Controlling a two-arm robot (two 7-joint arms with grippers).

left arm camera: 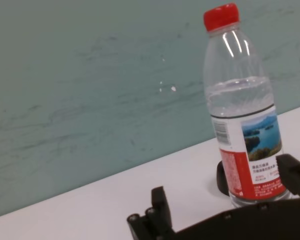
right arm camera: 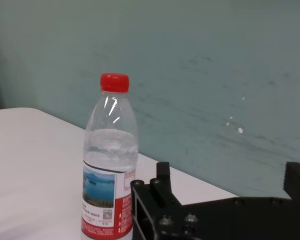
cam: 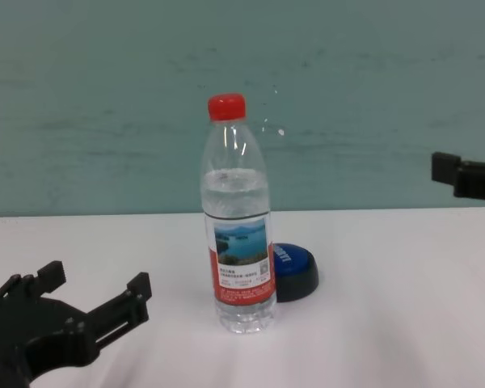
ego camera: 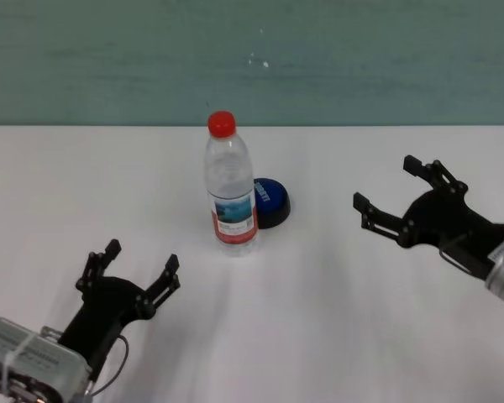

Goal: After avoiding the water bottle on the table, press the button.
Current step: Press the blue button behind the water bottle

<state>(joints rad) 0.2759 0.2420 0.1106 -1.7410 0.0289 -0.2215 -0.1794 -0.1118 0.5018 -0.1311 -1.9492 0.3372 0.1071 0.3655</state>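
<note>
Near the middle of the white table (ego camera: 336,302) stands the water bottle (ego camera: 230,186), upright, red cap on, partly filled. Just behind it and to its right sits the blue button (ego camera: 270,201), low on its black base, touching or almost touching the bottle's foot; from the chest view the bottle covers the button's left edge. The left gripper (ego camera: 140,270) hovers over the near left of the table, well apart from the bottle, its fingers spread wide with nothing between them. The right gripper (ego camera: 391,189) hovers off to the right, raised above the tabletop, its fingers also apart and empty, pointing toward the bottle and button. A teal wall (ego camera: 361,59) runs behind the table.
</note>
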